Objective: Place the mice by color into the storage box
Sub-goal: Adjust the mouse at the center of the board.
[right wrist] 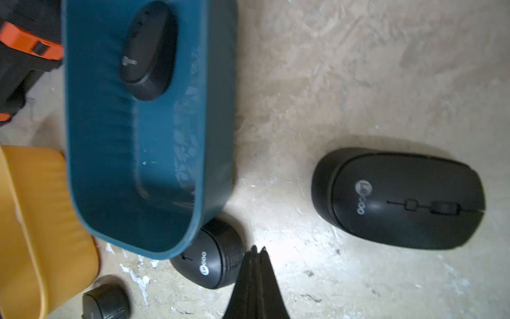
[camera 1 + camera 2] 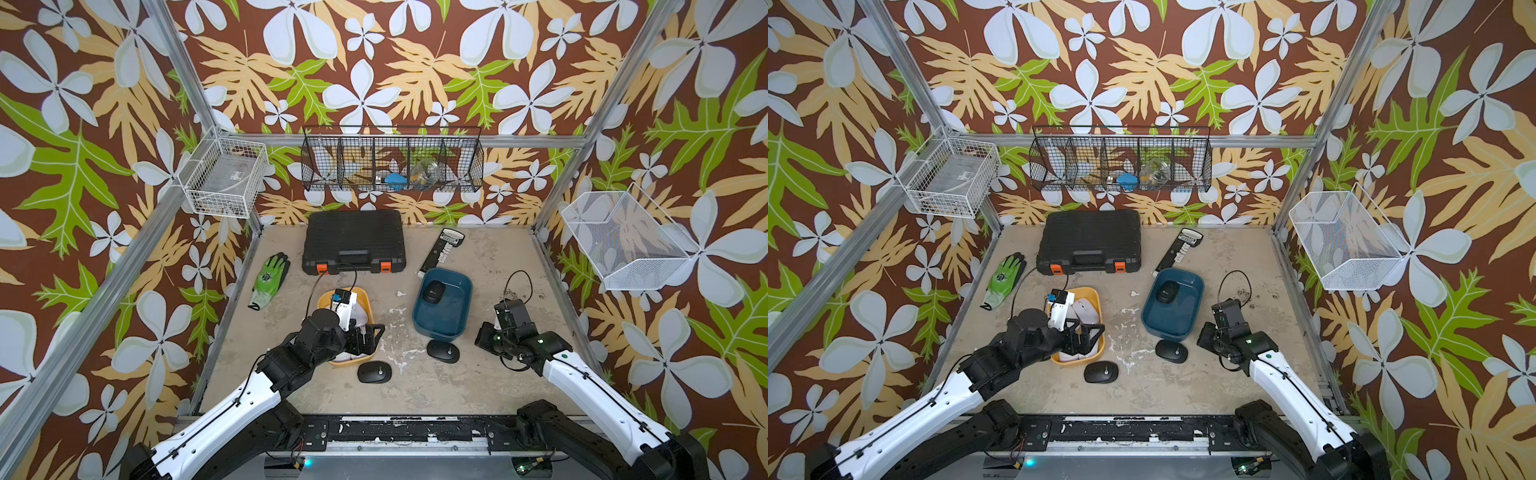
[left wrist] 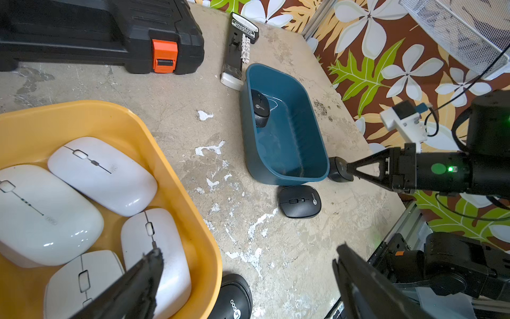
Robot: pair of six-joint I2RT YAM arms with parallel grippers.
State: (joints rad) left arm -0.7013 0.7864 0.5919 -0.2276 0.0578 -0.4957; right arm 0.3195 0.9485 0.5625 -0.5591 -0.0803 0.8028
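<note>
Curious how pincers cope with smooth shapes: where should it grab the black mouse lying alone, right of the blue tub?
Likely across the narrow middle of the black mouse, from above, pinching its two long sides. It lies flat, buttons up; its domed top offers no hold; bare table flanks both sides.

Four glossy white mice [image 3: 102, 176], each marked with a thin dark centre line, are seen in a yellow bin [image 3: 82, 116]. Matte black mice [image 3: 299, 201] bearing a small white logo are seen in and beside a teal bin [image 3: 303, 132]. A black case [image 2: 353, 237] is fitted with orange latches [image 3: 164, 55]. A glove [image 2: 270, 276] is coloured green, black at the fingertips. The tabletop [image 2: 415, 386] is mottled beige, flecked with white chips. The walls [image 2: 374, 62] are patterned in brown with white flowers and green and tan leaves.
</note>
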